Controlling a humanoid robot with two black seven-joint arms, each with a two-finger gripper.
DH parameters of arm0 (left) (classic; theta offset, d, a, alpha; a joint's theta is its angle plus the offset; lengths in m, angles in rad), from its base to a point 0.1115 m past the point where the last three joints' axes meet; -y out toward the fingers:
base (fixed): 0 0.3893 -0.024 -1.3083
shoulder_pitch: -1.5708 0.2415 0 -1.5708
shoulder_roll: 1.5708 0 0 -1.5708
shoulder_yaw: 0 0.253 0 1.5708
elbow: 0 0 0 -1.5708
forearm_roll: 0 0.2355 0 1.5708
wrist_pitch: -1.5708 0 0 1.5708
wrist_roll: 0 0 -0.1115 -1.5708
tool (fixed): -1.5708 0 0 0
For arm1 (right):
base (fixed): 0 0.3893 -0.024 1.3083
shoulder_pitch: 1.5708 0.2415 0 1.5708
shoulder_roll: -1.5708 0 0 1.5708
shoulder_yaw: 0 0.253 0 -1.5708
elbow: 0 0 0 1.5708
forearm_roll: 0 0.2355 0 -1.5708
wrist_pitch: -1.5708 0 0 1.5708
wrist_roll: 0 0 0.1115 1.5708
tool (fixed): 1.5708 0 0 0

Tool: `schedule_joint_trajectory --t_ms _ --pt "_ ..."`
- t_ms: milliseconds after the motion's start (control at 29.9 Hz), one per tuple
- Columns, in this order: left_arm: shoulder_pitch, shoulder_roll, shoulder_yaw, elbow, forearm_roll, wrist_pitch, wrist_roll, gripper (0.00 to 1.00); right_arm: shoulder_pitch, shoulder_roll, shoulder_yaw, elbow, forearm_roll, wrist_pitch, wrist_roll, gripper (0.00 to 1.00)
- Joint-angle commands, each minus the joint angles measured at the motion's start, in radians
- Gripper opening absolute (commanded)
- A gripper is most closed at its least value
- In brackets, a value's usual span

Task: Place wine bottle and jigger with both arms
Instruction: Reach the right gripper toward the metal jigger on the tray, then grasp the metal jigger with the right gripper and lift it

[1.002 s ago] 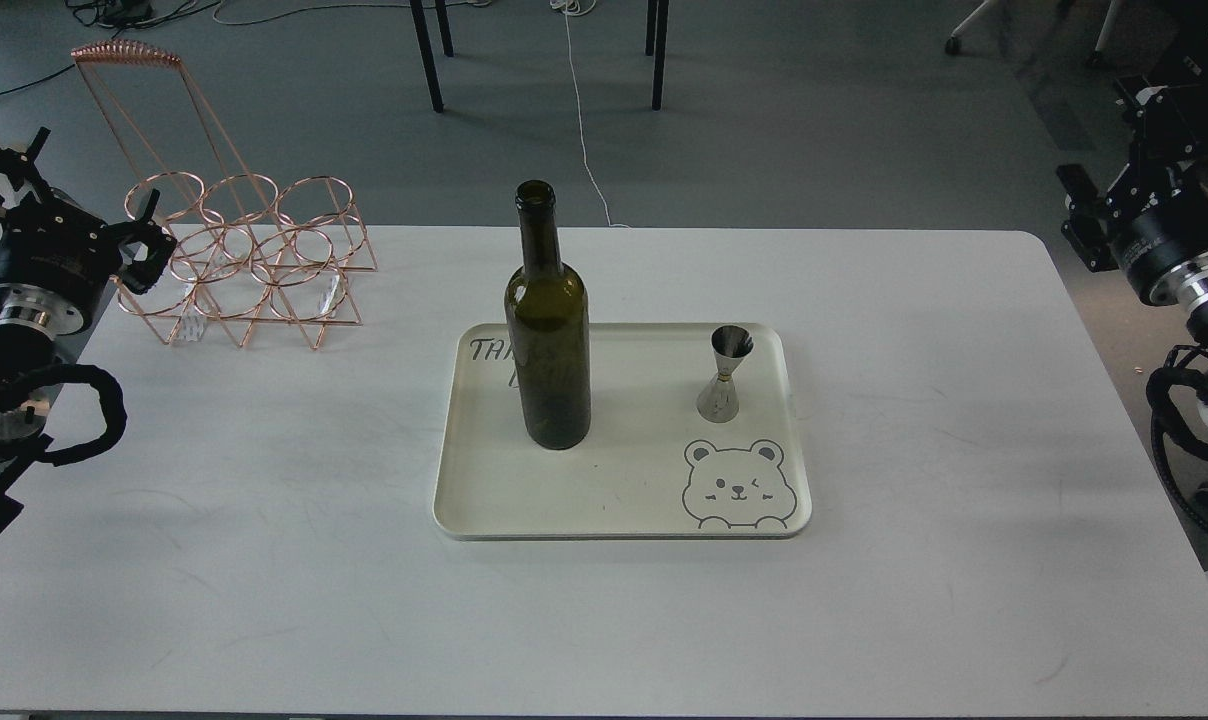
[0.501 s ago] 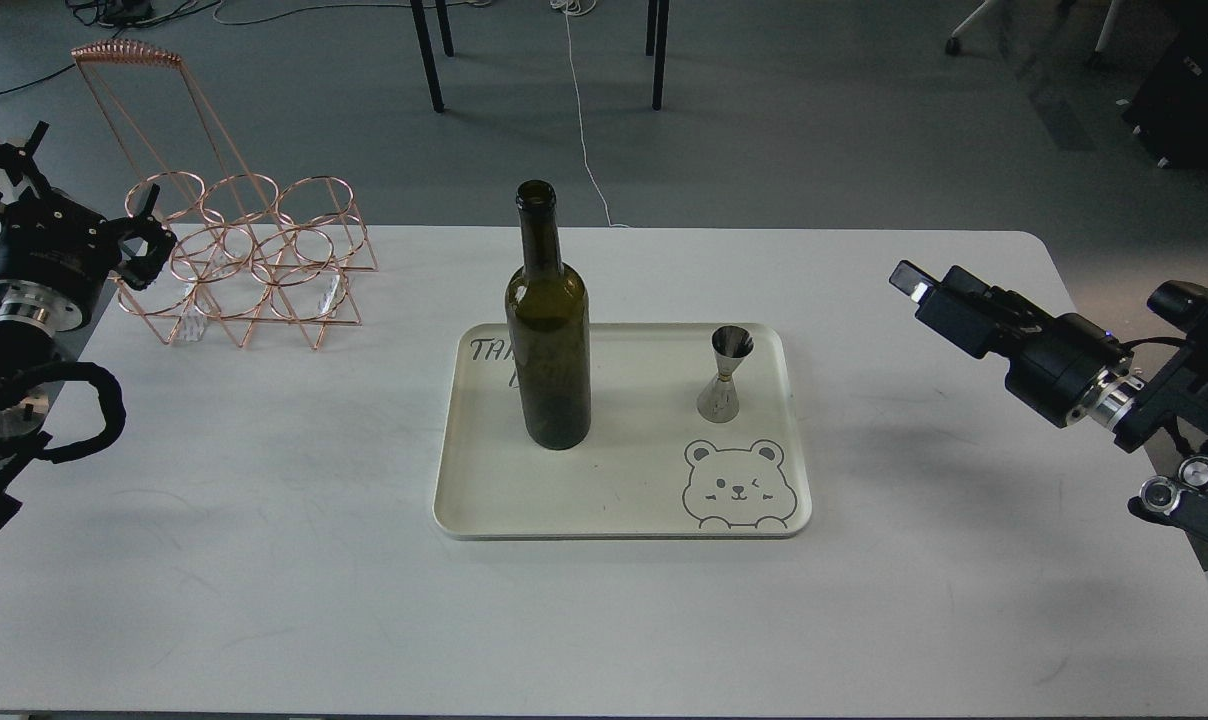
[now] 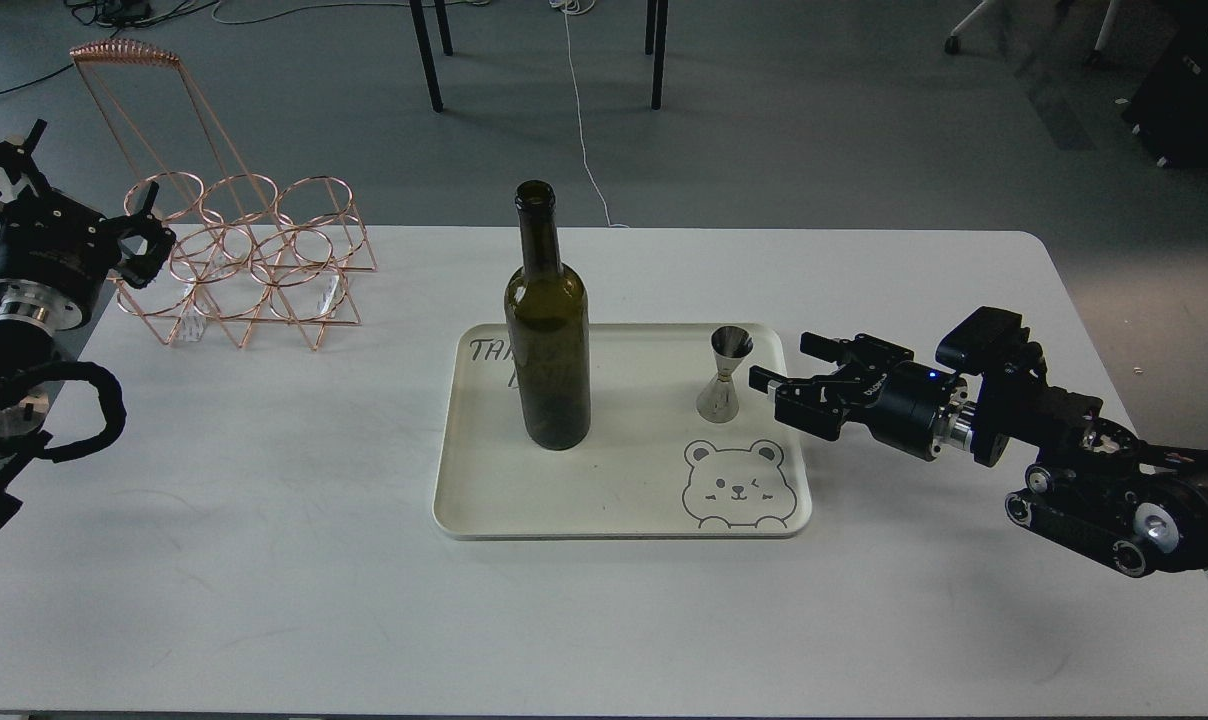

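Right arm lines up on the jigger

Right gripper, jaws apart, sits just at 3 o'clock of the small steel hourglass jigger on the cream tray; level the jaws at its waist. Left gripper, jaws unclear, waits at 9 o'clock, well apart from the tall olive-green glass wine bottle.

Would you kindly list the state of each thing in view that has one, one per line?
Bottle: upright on the tray, uncorked, not held.
Jigger: upright on the tray, not held.
Tray: flat on the table.
Rack: standing, rings empty.
Right gripper: jaws open, just right of the jigger, holding nothing.
Left gripper: beside the rack, jaws unclear.
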Motion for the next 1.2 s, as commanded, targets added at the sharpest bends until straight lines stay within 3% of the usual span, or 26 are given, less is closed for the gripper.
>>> schedule_joint_trajectory --t_ms 0,134,401,601,768,969,1169 --pt "0.0 0.004 0.001 0.002 0.0 -0.001 -0.001 0.98 0.031 0.079 -0.049 -0.079 0.0 0.0 0.0 0.77" --pt "0.002 0.021 0.001 0.002 0.0 -0.004 -0.001 0.98 0.042 0.133 -0.076 -0.13 0.0 0.0 0.0 0.73" --pt "0.002 0.027 0.001 0.004 0.0 -0.004 -0.001 0.98 0.045 0.169 -0.106 -0.198 0.0 0.0 0.0 0.45" --pt "0.0 0.027 -0.001 0.004 0.0 -0.004 0.001 0.98 0.044 0.179 -0.108 -0.221 0.0 -0.014 0.0 0.43" --pt "0.0 0.039 -0.001 0.004 0.0 -0.004 0.001 0.98 0.042 0.187 -0.106 -0.227 0.0 -0.028 0.0 0.15" --pt "0.0 0.042 -0.001 0.004 0.0 -0.004 0.001 0.98 0.051 0.19 -0.106 -0.21 0.003 -0.078 0.0 0.07" --pt "0.0 0.047 -0.003 0.004 0.0 -0.006 0.001 0.98 0.076 0.13 -0.093 -0.179 0.01 -0.138 0.0 0.07"
